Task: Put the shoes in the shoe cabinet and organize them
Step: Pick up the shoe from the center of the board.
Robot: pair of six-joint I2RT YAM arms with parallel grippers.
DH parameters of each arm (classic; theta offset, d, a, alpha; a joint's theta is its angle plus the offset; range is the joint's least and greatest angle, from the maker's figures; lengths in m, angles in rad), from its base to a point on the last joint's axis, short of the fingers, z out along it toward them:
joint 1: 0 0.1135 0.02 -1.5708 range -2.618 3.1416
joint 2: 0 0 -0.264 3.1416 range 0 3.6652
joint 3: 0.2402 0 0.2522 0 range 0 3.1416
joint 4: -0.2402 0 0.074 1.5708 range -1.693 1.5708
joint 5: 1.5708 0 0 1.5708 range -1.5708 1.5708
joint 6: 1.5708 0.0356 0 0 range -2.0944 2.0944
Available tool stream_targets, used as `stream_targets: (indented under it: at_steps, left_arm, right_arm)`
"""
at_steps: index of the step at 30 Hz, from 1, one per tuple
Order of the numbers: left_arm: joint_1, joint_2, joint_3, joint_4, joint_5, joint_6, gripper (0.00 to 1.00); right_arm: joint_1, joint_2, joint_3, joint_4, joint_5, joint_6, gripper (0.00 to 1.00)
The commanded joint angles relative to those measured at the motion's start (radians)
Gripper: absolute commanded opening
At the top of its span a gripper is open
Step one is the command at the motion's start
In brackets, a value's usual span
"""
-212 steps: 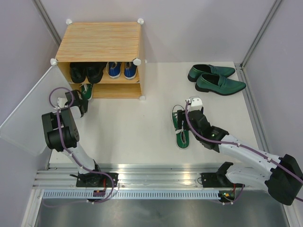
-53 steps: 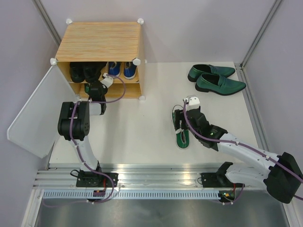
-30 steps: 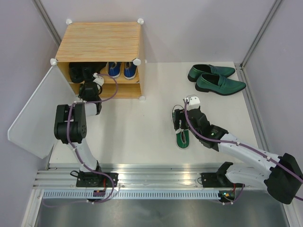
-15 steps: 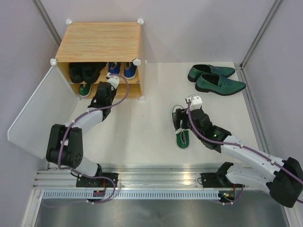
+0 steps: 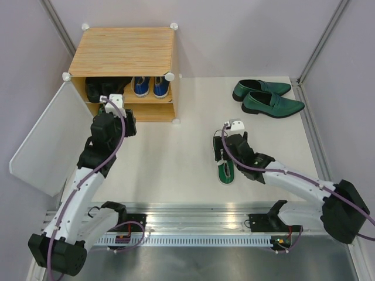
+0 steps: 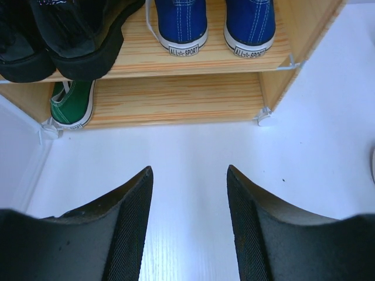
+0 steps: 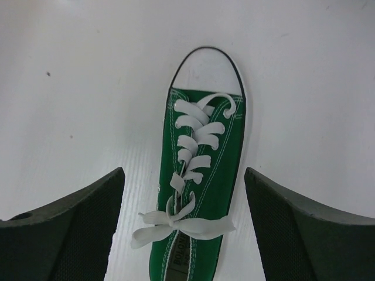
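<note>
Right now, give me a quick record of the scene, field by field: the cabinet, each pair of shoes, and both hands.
Cabinet: two shelves, door swung open to the left
Top shelf: black boots on the left, blue sneakers on the right
Bottom shelf: one green sneaker at the left end
Table: second green sneaker in the middle; green loafers side by side at the far right
Left hand: open, empty, facing the cabinet front
Right hand: open, over the second green sneaker, a finger on each side
</note>
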Motion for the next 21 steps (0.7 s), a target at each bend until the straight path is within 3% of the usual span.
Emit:
stream_targets:
  at_steps: [1,4,7,8,9,10,13,14,21]
  left_arm:
    - [-0.003,-0.07,-0.039,-0.089,0.038,-0.032,0.58]
    - [-0.003,-0.133,-0.1,-0.072,0.037,-0.005,0.59]
    - [-0.002,-0.172,-0.13,-0.055,0.046,-0.005,0.59]
    - [-0.003,-0.178,-0.127,-0.055,0.066,-0.013,0.59]
    - [-0.005,-0.184,-0.124,-0.055,0.073,-0.018,0.59]
    - [-0.005,-0.198,-0.124,-0.057,0.083,-0.021,0.59]
    - [-0.005,-0.218,-0.124,-0.058,0.078,-0.022,0.59]
    - [-0.006,-0.238,-0.125,-0.057,0.073,-0.021,0.59]
    - [-0.005,-0.337,-0.131,-0.057,0.023,-0.033,0.6]
  right_arm:
    - [-0.005,0.123,0.059,-0.042,0.019,0.014,0.87]
    - [-0.007,0.229,0.084,-0.067,0.06,0.023,0.86]
    - [-0.008,0.306,0.101,-0.076,0.079,0.026,0.78]
    - [-0.007,0.321,0.104,-0.074,0.073,0.024,0.59]
    - [-0.007,0.316,0.11,-0.077,0.07,0.027,0.48]
    - [-0.007,0.295,0.111,-0.08,0.065,0.026,0.32]
    - [-0.005,0.245,0.124,-0.096,0.036,0.009,0.05]
    - [-0.005,0.206,0.133,-0.109,0.027,0.009,0.01]
    - [0.083,0.122,0.324,-0.274,-0.064,-0.035,0.01]
